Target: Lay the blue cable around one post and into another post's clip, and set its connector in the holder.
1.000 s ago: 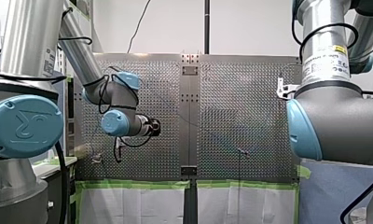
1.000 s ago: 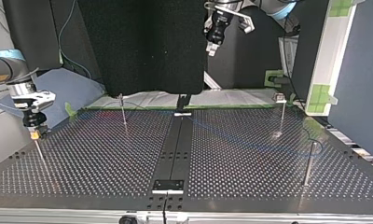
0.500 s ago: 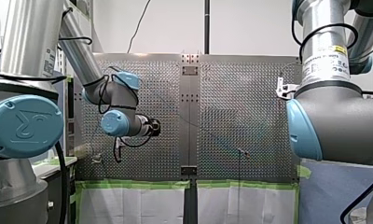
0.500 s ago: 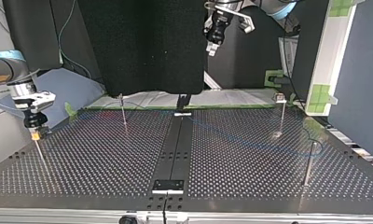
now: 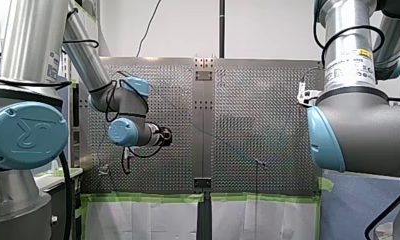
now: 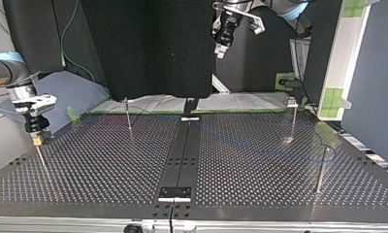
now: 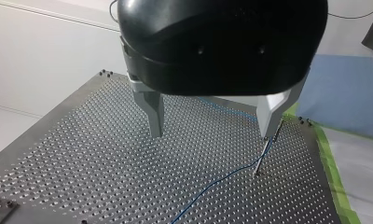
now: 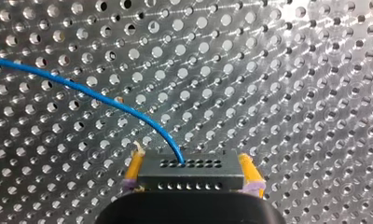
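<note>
**Connector Gripped Above Perforated Worktop**

The black connector (image 8: 190, 175) is seen clamped between the yellow pads (image 8: 134, 168) of my right hand (image 8: 190, 157), close above the worktop (image 8: 292, 70). The blue cable (image 8: 82, 91) is shown curving away from a hole in its face. My left hand (image 7: 211, 134) is held well above the worktop, fingers spread with nothing between them. A thin post (image 7: 265, 156) stands ahead of it, the cable reaching its top

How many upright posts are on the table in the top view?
4: far-left post, far-right post, near-right post, and near-left post just below my right hand. More could be hidden.
</note>
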`<move>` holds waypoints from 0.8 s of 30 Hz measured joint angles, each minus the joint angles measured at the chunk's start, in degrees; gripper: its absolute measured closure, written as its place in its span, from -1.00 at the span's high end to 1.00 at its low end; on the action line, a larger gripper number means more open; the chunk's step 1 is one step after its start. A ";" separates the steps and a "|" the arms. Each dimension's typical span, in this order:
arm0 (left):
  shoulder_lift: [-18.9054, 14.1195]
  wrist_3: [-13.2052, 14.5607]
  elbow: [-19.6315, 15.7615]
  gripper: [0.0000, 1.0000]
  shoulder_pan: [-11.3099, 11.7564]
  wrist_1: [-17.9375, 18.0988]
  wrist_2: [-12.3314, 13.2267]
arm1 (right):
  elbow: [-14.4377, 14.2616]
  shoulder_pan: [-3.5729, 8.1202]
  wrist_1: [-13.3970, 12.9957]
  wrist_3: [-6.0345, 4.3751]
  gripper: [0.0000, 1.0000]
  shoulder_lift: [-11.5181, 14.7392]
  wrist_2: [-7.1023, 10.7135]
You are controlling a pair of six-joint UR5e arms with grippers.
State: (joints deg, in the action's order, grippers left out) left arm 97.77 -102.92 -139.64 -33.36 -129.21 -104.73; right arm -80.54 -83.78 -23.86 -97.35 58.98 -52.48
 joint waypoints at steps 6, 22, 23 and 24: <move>0.00 0.00 0.00 1.00 0.04 0.00 -0.02 | -0.02 0.05 0.02 0.03 -1.00 -0.09 0.01; -0.01 0.00 0.00 1.00 0.08 0.08 0.01 | 0.01 0.17 -0.52 -0.26 -1.00 -0.67 -0.05; -0.01 0.00 0.00 1.00 0.09 0.09 0.01 | -0.03 0.18 -0.44 -0.28 -1.00 -0.76 -0.06; -0.01 0.00 0.00 1.00 0.09 0.09 0.01 | -0.08 0.22 -0.54 -0.29 -1.00 -0.91 -0.04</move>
State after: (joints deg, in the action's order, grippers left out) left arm 97.76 -102.92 -139.64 -33.27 -129.12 -104.72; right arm -80.62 -83.56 -24.40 -97.64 58.06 -52.53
